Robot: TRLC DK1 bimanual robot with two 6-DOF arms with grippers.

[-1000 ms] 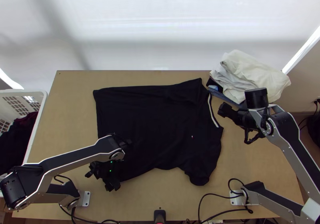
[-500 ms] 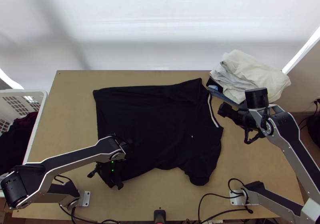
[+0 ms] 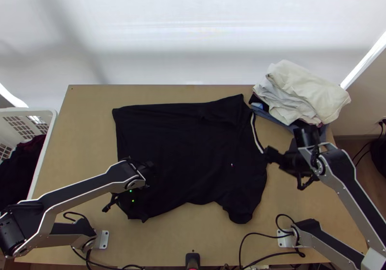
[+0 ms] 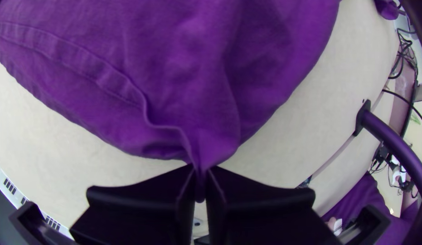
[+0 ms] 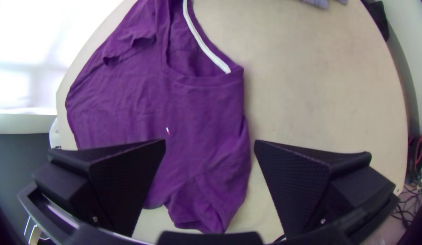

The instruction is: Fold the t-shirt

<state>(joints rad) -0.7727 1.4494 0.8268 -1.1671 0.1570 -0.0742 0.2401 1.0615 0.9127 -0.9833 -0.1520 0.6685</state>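
In the top view my left gripper [image 3: 131, 206] is at the near left corner of the black t-shirt [image 3: 188, 149]. In the left wrist view the left gripper [image 4: 200, 174] is shut on a pinched bit of the shirt's edge, and the shirt [image 4: 188, 68] looks purple. My right gripper [image 3: 271, 155] is beside the collar end of the shirt in the top view. In the right wrist view the right gripper [image 5: 210, 145] is open above the shirt [image 5: 197, 122], nothing between its fingers. The shirt lies spread, its neck opening toward the right, the near sleeve somewhat bunched.
A pile of white and blue cloth [image 3: 304, 94] sits at the table's far right corner. Off the left edge stands a white basket [image 3: 46, 120] with dark clothes in it. Cables [image 3: 260, 234] run along the near edge of the wooden table [image 3: 87, 140].
My right gripper has moved nearer the table's front edge, beside the collar. The left gripper has shifted slightly up the picture, with the shirt's corner.
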